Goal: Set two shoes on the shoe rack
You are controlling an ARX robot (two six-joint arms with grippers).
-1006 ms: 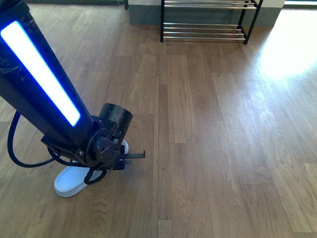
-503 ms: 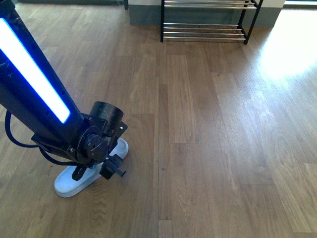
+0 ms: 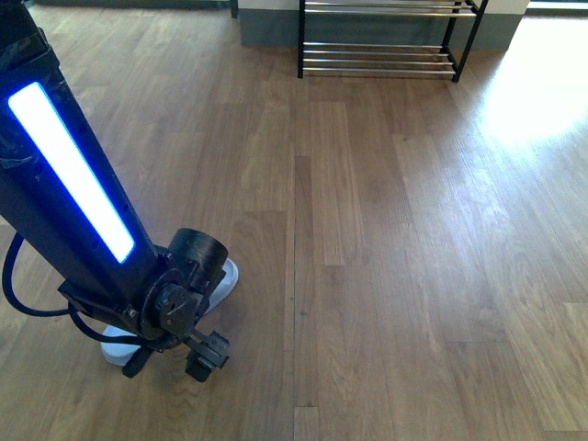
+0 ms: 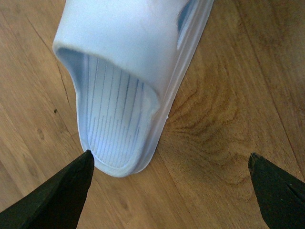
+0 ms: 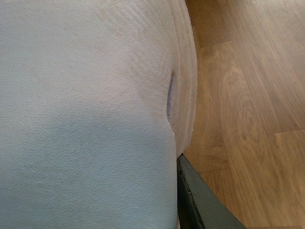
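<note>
A white slide shoe, open at the heel and with a ribbed footbed, lies flat on the wooden floor. It is right in front of the left end effector. In the left wrist view the heel end points toward the end effector. It sits just ahead of the gap between the two black fingertips, almost touching one tip and well apart from the other. The fingers are spread wide, wider than the shoe, and hold nothing.

From the front view, the left end effector hangs low over the floor at the end of a dark arm with a bright blue light strip. The shoe is mostly hidden beneath and behind it, with only its white edges showing on either side.

In the right wrist view, the pebbled upper and paler rim of what appears to be the other white shoe fill most of the picture, very close to the camera. Only one dark finger edge of the right end effector shows, lying against that shoe. It is most likely gripping it.

The shoe rack, black-framed with silver bars, stands far ahead of the left end effector, on the far side of the floor.
</note>
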